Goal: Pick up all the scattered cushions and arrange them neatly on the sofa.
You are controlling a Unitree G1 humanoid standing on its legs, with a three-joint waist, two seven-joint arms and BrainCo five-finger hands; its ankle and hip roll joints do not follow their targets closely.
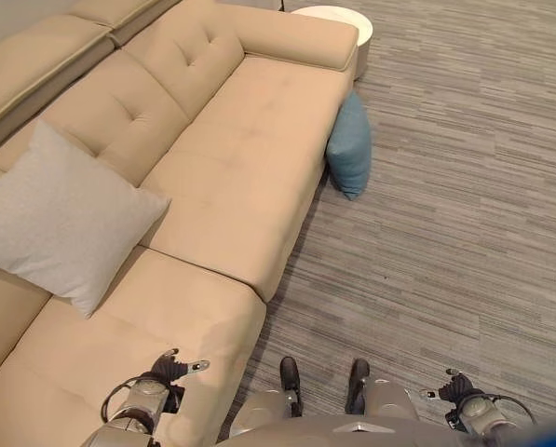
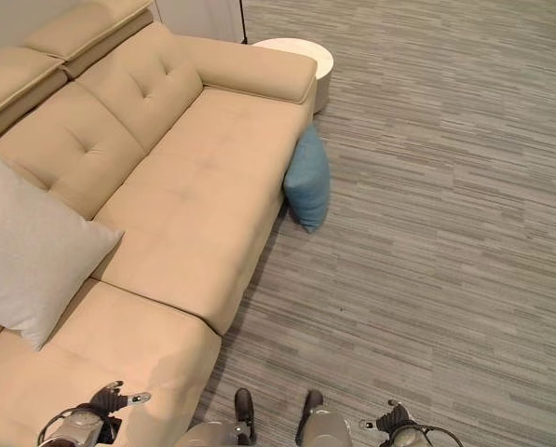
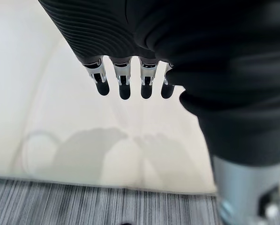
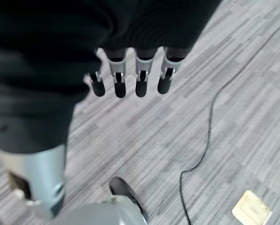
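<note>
A blue cushion (image 1: 351, 145) stands on the floor, leaning against the front of the beige sofa (image 1: 231, 186) near its far armrest. A light grey cushion (image 1: 61, 216) rests on the sofa seat against the backrest at the left. My left hand (image 1: 170, 368) hangs low over the near sofa seat, its fingers (image 3: 124, 87) straight and holding nothing. My right hand (image 1: 456, 386) is low over the floor at the right, with its fingers (image 4: 139, 84) straight and empty. Both hands are far from the blue cushion.
A round white side table (image 1: 338, 28) stands past the sofa's far armrest. Grey striped carpet (image 1: 464, 214) spreads to the right of the sofa. A small tan plate (image 4: 250, 213) lies on the floor.
</note>
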